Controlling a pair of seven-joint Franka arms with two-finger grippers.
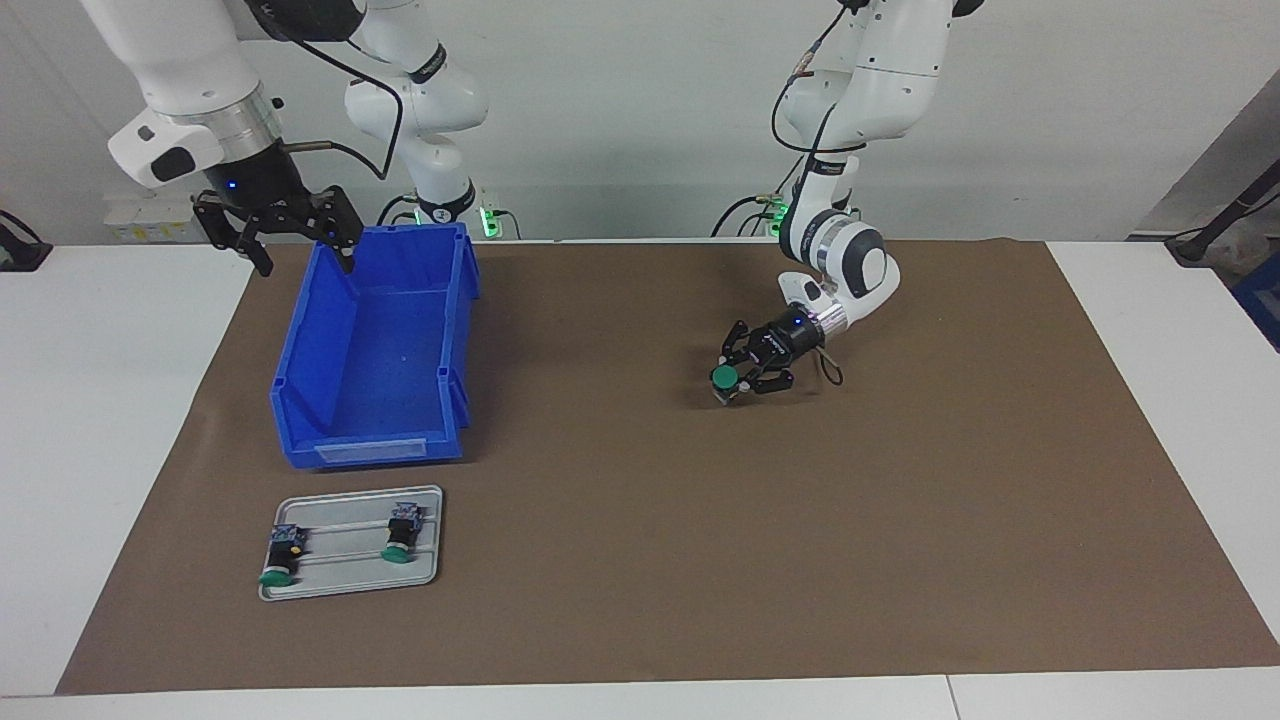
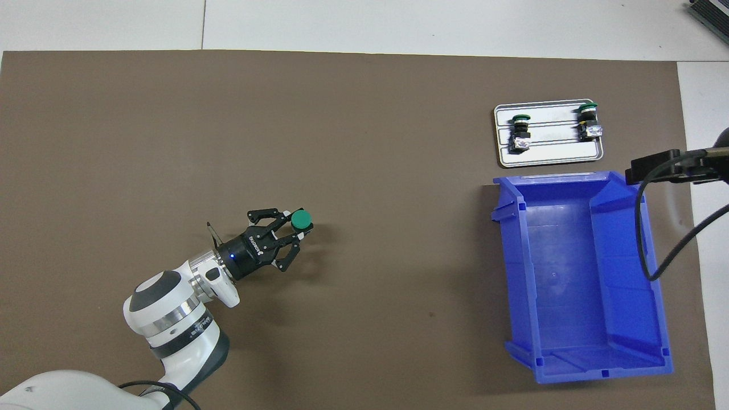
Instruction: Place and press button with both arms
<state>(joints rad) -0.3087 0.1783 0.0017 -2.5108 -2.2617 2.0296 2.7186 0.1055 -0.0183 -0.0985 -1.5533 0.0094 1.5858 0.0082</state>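
Brown paper covers a white table (image 1: pixel 120 420) below a pale wall, seen from the camera that faces the robots; the left gripper (image 1: pixel 738 385) is low over the paper toward the left arm's end, its fingers clamped on the button (image 1: pixel 725 377), whose green cap faces the camera, close to the surface though contact cannot be told; the right gripper (image 1: pixel 300 255) hangs with fingers spread wide over the corner of a blue bin (image 1: pixel 330 440) at the right arm's end, holding nothing; farther from the robots than the bin lies a grey tray (image 1: pixel 345 582) with two more green-capped switches, well apart. From overhead, the left gripper (image 2: pixel 293 234) grips the button (image 2: pixel 301 218) near the middle of the paper; the bin (image 2: pixel 512 273) is empty, the tray (image 2: pixel 549 161) just beside it; of the right arm only a black part and cable show.
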